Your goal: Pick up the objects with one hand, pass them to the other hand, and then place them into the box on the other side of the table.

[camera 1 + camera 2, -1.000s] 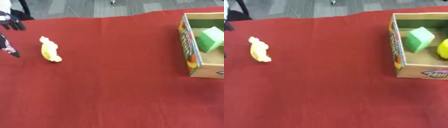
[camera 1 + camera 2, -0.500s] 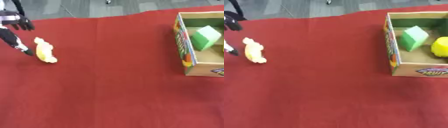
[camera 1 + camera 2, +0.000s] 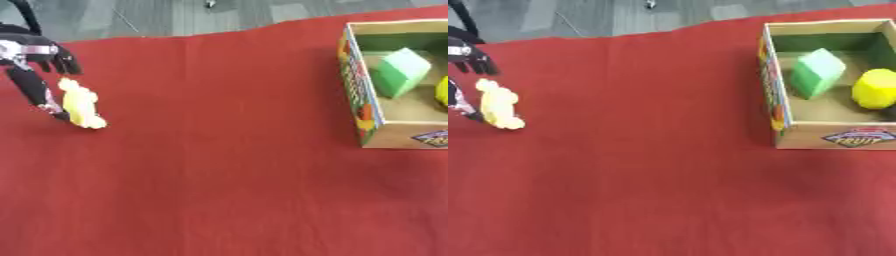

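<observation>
Left hand: the black left hand (image 3: 35,65) is at the table's left edge, fingers spread and straight, one long finger reaching down beside the toy, nothing grasped.
Toy: a lumpy pale yellow soft object (image 3: 80,104) lies on the red tablecloth (image 3: 219,165), just right of that finger; whether they touch cannot be told.
Box: an open cardboard fruit box (image 3: 785,127) at the right side holds a green block (image 3: 815,72) and a yellow rounded object (image 3: 874,89).

left eye: head camera, steep downward look at the red surface (image 3: 227,165) | right eye: same pose, shifted slightly right | shared: cardboard box (image 3: 776,107) at right, yellow object (image 3: 80,104) at left, grey floor (image 3: 175,17) along top
</observation>
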You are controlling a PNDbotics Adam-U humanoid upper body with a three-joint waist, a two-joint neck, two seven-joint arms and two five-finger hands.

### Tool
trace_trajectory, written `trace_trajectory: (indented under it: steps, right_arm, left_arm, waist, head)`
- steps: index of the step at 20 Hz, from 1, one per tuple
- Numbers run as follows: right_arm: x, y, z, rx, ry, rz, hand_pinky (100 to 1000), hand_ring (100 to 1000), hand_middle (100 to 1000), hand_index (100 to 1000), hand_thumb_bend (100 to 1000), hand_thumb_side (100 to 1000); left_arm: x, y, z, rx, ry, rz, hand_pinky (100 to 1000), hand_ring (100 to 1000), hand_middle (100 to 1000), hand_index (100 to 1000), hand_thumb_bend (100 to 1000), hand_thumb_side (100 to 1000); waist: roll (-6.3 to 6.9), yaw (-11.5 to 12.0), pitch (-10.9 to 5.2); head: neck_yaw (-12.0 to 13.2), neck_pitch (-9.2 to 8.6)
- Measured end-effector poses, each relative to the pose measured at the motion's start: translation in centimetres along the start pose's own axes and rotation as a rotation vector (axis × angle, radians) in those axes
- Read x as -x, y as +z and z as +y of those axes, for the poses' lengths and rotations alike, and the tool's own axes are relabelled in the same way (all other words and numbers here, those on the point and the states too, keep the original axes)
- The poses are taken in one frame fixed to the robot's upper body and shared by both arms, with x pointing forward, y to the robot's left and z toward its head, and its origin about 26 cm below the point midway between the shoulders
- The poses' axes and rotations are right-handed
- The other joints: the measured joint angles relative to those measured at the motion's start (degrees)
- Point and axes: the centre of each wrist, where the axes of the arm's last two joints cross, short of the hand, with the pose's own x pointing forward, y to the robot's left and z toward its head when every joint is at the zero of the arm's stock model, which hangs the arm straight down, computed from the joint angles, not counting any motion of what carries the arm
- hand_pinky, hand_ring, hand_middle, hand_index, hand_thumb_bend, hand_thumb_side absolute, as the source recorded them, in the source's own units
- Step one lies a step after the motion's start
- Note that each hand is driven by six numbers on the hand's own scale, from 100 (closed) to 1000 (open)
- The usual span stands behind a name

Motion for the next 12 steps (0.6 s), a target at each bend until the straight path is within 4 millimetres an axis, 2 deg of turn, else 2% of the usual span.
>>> trace_trajectory:
  steps: [6, 12]
  right_arm:
    - [0.06, -0.09, 0.32, -0.002, -0.012, 0.01, 890, 955, 771, 878, 100, 402]
    - [0.11, -0.2, 0.68, -0.007, -0.015, 0.01, 892, 954, 766, 876, 100, 418]
  left_arm:
    - [0.02, -0.01, -0.01, -0.056, -0.081, 0.028, 828, 823, 760, 802, 737, 100]
    - [0.24, -0.85, -0.84, -0.074, -0.156, 0.063, 823, 824, 763, 786, 715, 100]
  waist:
    - [0.24, -0.55, 0.51]
    - [0.24, -1.84, 1.36]
  head:
    - [0.52, -0.46]
    - [1.91, -0.82]
